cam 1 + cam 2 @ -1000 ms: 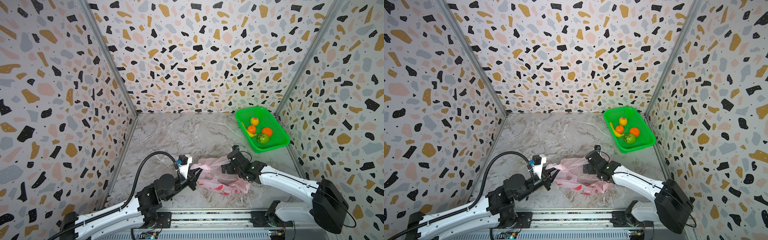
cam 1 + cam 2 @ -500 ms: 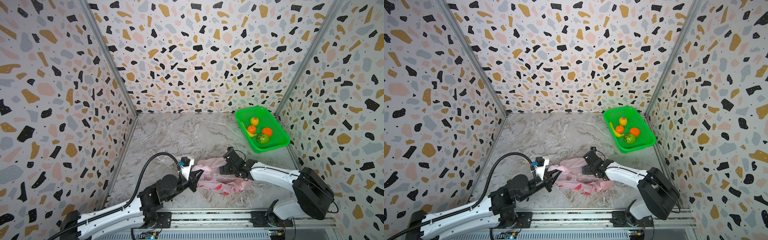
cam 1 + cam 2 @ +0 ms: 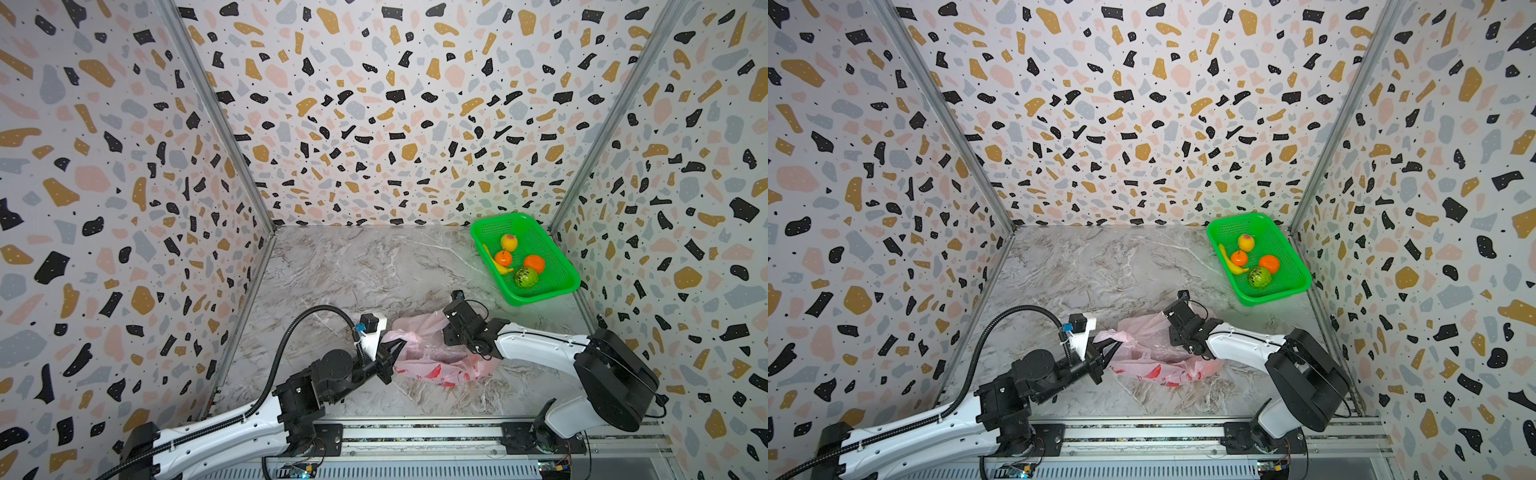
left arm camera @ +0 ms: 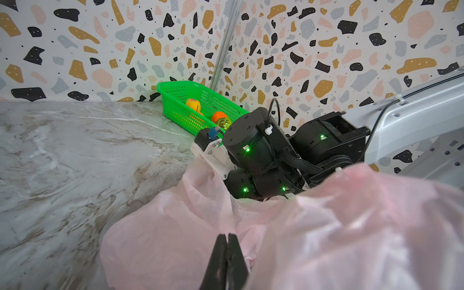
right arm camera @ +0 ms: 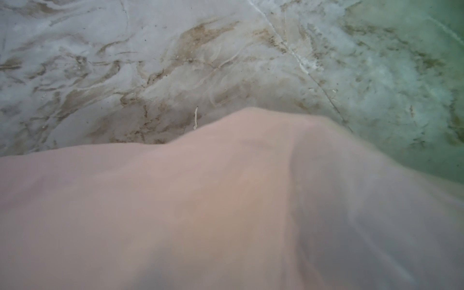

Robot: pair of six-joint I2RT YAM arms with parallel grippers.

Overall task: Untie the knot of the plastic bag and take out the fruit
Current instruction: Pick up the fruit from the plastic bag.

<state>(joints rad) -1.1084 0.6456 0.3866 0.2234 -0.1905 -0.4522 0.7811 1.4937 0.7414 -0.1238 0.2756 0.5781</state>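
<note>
Plastic bag [image 3: 432, 353]: thin pink film, crumpled and slack on the marble table [image 3: 353, 266], lying between the two grippers. Red print shows on the side nearest the rail. No knot can be made out in any view; the mouth looks loose, gaping toward the right arm.

Left gripper [image 4: 227, 253]: jaws pressed together on a fold of the bag's rim, the film bunching over and beyond the tips. In a top view the same pinch sits at the bag's edge [image 3: 1108, 347].

Right gripper [image 3: 451, 332]: wrist dipped into the bag's far side from the left gripper; its fingers are hidden under plastic, so whether they are closed on anything cannot be told. Its wrist camera shows pink film draped across the lower part of the view, with the marble table above it.

Green basket [image 3: 525, 257]: well beyond the right gripper, in the corner, holding five fruit [image 3: 525, 276].

Handling, as judged: the film is very light, soft, slippery and tear-prone. It will slide and collapse unless anchored. Best hold is a gathered fold at the rim or handle, not a single layer.
</note>
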